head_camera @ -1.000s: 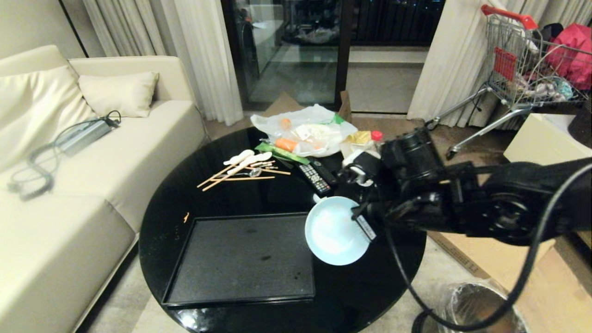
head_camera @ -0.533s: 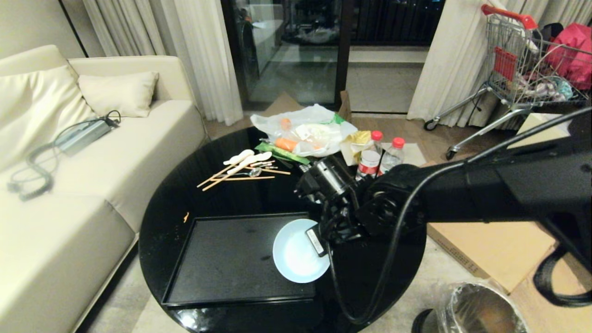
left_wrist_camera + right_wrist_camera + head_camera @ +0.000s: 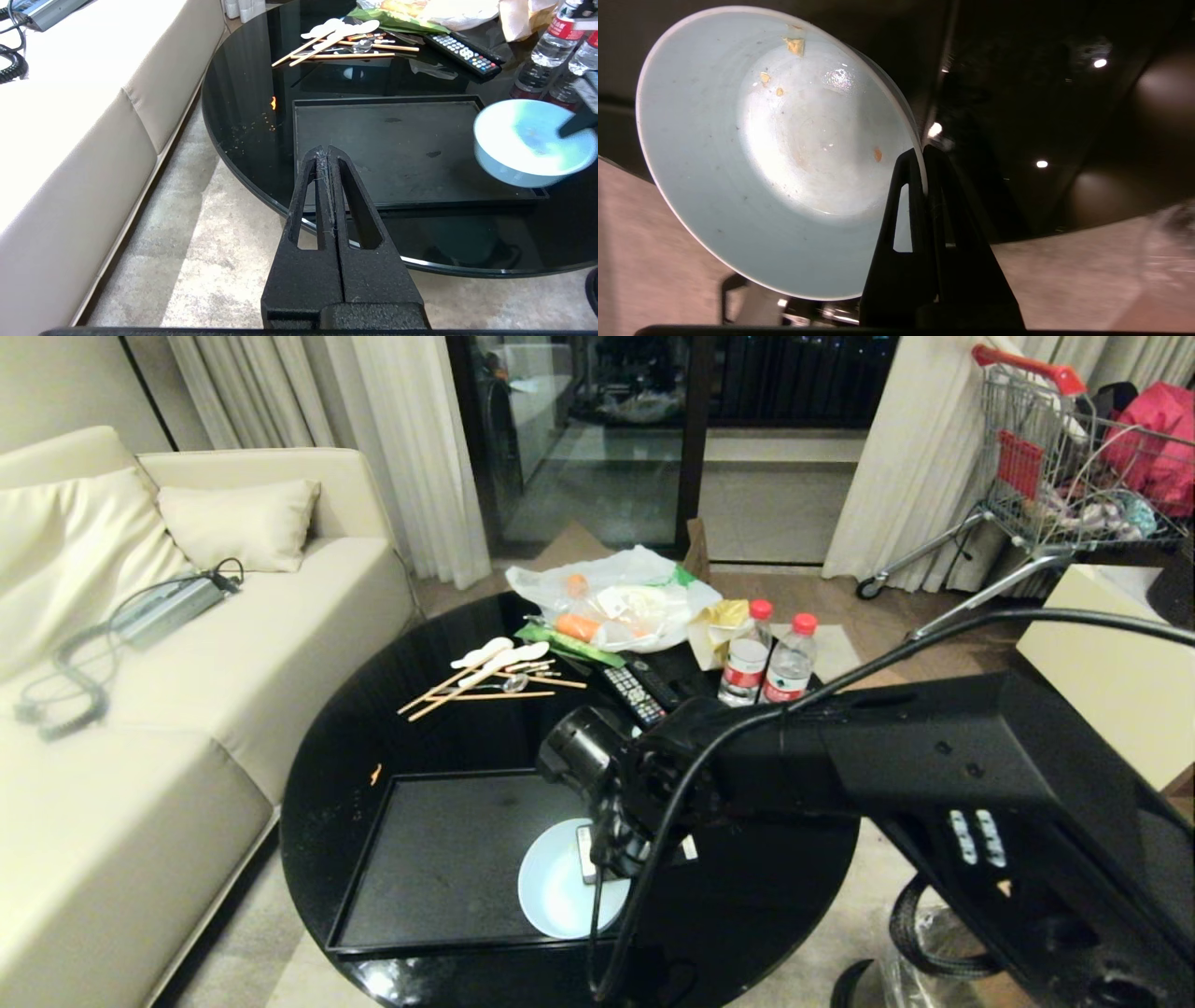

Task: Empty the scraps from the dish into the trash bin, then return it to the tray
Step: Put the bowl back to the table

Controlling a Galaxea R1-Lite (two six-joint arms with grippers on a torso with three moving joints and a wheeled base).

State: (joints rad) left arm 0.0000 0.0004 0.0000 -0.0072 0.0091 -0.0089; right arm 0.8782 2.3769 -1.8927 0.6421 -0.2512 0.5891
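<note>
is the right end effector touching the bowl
Touching. In the right wrist view the right end effector is shut on the rim of the pale blue bowl, one finger inside and one outside, with no gap visible.

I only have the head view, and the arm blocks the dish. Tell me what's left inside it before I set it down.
Observer: In the right wrist view the dish is nearly empty. Only a few tiny scraps are stuck to its inner wall.
Operator: Confirm the grip.
Observer: The right gripper has its jaws pinched shut on the rim, one inside and one outside.
Operator: Report the other arm.
Observer: The left gripper is shut and empty, parked beside the round table, apart from the tray.
</note>
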